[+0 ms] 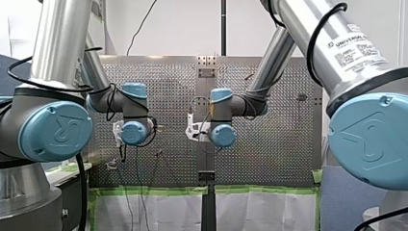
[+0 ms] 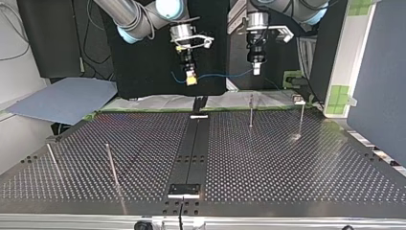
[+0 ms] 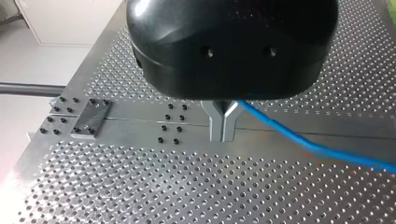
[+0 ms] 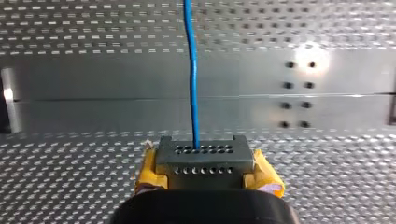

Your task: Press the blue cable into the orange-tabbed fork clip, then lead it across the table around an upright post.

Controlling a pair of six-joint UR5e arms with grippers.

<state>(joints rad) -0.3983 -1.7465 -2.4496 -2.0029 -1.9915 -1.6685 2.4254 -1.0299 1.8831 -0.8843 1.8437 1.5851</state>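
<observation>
At the upper middle of the top view, my right fingers [image 2: 190, 79] show yellow pads and are set wide apart, with a dark perforated block between them that the blue cable [image 2: 220, 75] runs to. The cable runs nearly straight rightward to my left fingers [image 2: 257, 70], pinched shut on it. I judge both keep it high above the table [image 2: 287, 163] to carry it clear. Below right stands an upright post [image 2: 251, 111]. I cannot pick out the fork clip.
</observation>
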